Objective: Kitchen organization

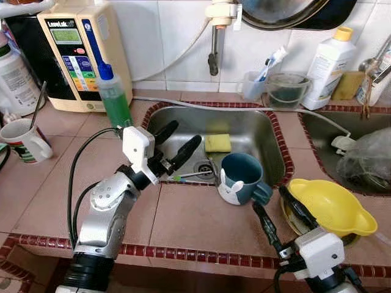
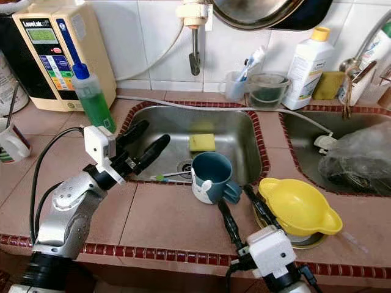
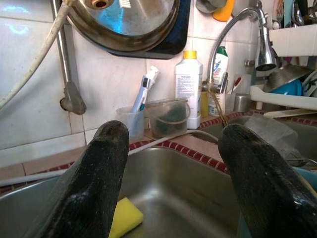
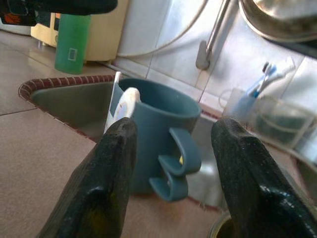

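Sink (image 1: 256, 128), toothbrush (image 1: 192, 176) half hidden, pan (image 1: 287, 12) cropped

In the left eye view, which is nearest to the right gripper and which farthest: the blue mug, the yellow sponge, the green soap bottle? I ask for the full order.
1. Blue mug, on the counter at the sink's edge, just ahead of the right gripper.
2. Yellow sponge, inside the steel sink, beyond the mug.
3. Green soap bottle, far on the left, beside the beige appliance.
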Controlling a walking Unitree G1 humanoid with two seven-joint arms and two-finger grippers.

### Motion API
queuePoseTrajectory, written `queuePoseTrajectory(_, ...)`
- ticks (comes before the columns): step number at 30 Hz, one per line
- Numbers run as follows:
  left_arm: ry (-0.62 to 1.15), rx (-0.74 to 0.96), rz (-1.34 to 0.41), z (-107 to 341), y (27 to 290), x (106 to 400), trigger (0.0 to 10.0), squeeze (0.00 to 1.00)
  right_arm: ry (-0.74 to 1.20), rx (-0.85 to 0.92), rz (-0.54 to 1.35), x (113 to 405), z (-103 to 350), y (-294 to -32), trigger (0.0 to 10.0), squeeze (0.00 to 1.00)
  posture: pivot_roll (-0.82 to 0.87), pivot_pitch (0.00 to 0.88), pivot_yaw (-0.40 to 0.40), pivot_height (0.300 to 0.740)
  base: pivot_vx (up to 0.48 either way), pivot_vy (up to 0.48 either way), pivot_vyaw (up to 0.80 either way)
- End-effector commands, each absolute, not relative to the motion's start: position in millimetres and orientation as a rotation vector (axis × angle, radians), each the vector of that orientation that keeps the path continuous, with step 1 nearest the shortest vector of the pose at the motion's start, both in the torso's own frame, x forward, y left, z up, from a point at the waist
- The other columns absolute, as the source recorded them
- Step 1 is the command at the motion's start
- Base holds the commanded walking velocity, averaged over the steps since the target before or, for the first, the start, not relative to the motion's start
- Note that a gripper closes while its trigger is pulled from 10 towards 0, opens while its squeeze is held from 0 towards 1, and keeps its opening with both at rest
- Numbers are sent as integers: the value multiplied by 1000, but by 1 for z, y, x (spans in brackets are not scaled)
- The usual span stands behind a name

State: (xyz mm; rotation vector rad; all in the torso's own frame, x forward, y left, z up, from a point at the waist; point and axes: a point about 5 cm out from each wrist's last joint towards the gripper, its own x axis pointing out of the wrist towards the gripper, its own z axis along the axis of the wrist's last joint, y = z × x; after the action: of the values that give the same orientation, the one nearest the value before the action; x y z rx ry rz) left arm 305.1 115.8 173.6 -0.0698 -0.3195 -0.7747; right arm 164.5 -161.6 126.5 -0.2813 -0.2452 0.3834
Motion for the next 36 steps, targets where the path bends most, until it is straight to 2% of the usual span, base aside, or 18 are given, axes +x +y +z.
queuePoseTrajectory(1,-321,-52,-793,174,113,306,10000,0,-220,-253,376,163,125,-164,10000,0,-221,52,77,740,0,0,0)
queuePoseTrajectory(5,-308,-47,-807,172,113,306,10000,0,-192,-211,366,162,125,-168,10000,0,-227,56,77,740,0,0,0)
queuePoseTrajectory(6,-307,-40,-812,171,113,306,10000,0,-184,-202,364,162,125,-169,10000,98,-227,57,76,740,0,0,0)
queuePoseTrajectory(7,-308,-37,-815,171,113,306,10000,0,-181,-194,363,162,125,-170,10000,800,-227,58,75,740,0,0,0)
queuePoseTrajectory(8,-309,-36,-816,171,113,306,10000,0,-180,-188,362,162,126,-170,10000,800,-227,58,75,740,0,0,0)
queuePoseTrajectory(9,-312,-34,-819,172,113,306,10000,0,-173,-176,377,162,126,-172,10000,1000,-226,58,72,740,0,0,0)
queuePoseTrajectory(36,-309,3,-882,168,108,300,10000,0,-88,-100,429,169,136,-192,10000,1000,-233,48,54,740,0,0,0)
